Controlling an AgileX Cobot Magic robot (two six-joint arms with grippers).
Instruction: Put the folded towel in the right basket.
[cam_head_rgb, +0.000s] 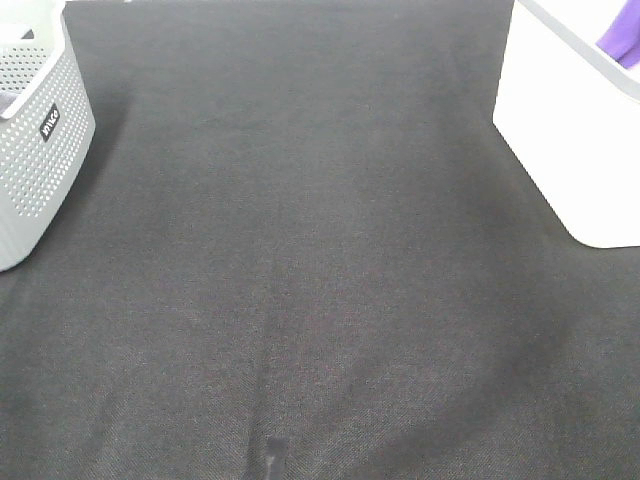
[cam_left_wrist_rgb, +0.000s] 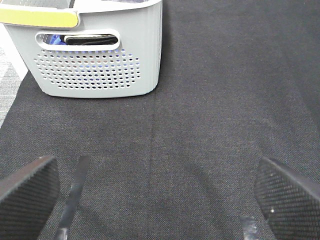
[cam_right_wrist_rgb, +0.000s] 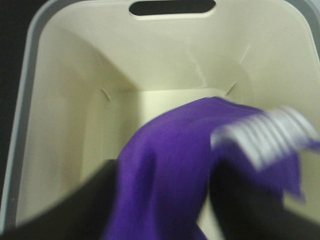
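Observation:
The folded towel (cam_right_wrist_rgb: 170, 165) is purple with a white-striped edge. In the right wrist view it hangs between the dark fingers of my right gripper (cam_right_wrist_rgb: 162, 212), inside the mouth of the white right basket (cam_right_wrist_rgb: 65, 100), above its floor. The view is blurred. The gripper looks shut on the towel. In the exterior high view a bit of the purple towel (cam_head_rgb: 622, 35) shows over the right basket (cam_head_rgb: 560, 130) at the top right; neither arm shows there. My left gripper (cam_left_wrist_rgb: 155, 200) is open and empty, low over the black cloth.
A grey perforated basket (cam_head_rgb: 40, 150) stands at the far left. It also shows in the left wrist view (cam_left_wrist_rgb: 100, 65), with dark items inside, ahead of the left gripper. The black table cloth (cam_head_rgb: 320, 280) lies between the baskets.

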